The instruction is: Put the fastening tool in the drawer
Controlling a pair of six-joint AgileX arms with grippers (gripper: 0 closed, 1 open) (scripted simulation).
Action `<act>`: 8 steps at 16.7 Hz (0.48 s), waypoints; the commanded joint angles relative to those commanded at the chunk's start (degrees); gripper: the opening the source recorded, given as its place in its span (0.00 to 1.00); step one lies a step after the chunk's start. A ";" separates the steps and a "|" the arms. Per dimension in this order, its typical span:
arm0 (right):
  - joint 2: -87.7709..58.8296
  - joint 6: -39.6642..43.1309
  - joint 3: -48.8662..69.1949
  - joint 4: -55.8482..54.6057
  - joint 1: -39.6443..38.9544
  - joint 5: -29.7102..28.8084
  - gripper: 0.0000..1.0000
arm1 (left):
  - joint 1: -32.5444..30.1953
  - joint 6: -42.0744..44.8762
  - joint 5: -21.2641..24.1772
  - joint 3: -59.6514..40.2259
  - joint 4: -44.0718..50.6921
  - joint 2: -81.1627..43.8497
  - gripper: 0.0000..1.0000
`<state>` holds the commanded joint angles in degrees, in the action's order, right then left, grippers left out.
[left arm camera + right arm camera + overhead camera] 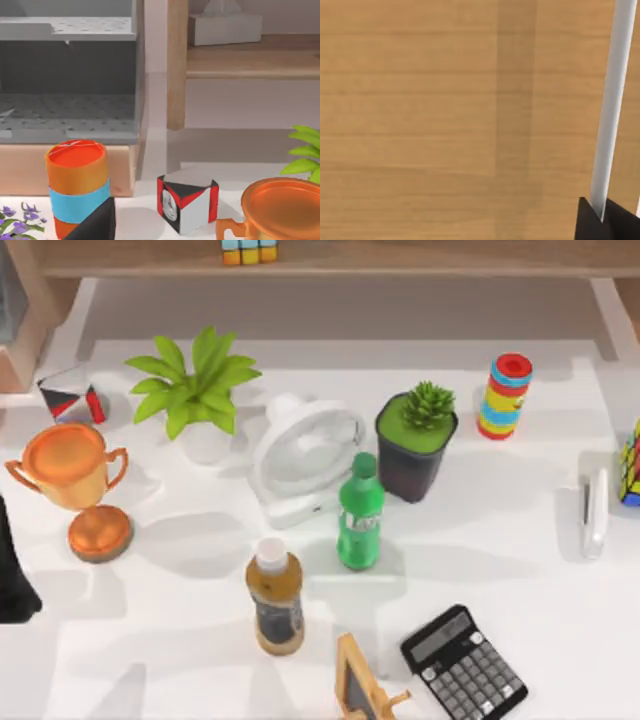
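The fastening tool, a slim white-grey stapler (595, 512), lies on the white table near its right edge, long side running front to back. The drawer (67, 75) is a grey open compartment in a wooden cabinet at the table's far left corner (10, 295). My left arm (14, 580) sits at the left edge, far from the stapler. A dark part of my left gripper (95, 222) shows in the left wrist view in front of a striped orange-blue can. A black part of my right gripper (606, 220) shows against a wooden surface and a white strip.
A rubik's cube (631, 465) sits just right of the stapler and a ring stack (504, 396) behind it. A calculator (464, 664), green bottle (360, 512), brown bottle (276, 598), fan (305, 455), two plants, orange trophy (78, 475) and a small easel crowd the middle and left.
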<state>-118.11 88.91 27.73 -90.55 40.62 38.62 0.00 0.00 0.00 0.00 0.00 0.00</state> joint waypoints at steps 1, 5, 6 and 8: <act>0.00 0.00 0.00 0.00 0.00 0.00 0.08 | 0.00 0.00 0.00 0.00 0.00 0.00 1.00; 0.00 0.00 0.00 0.00 0.00 0.00 0.38 | 0.00 0.00 0.00 0.00 0.00 0.00 1.00; 0.00 0.00 0.00 0.00 0.00 0.00 0.45 | 0.00 0.00 0.00 0.00 0.00 0.00 1.00; 0.00 0.00 0.00 0.00 0.00 0.00 0.60 | 0.00 0.00 0.00 0.00 0.00 0.00 1.00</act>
<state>-118.11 88.91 27.73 -90.55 40.62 38.62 0.00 0.00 0.00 0.00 0.00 0.00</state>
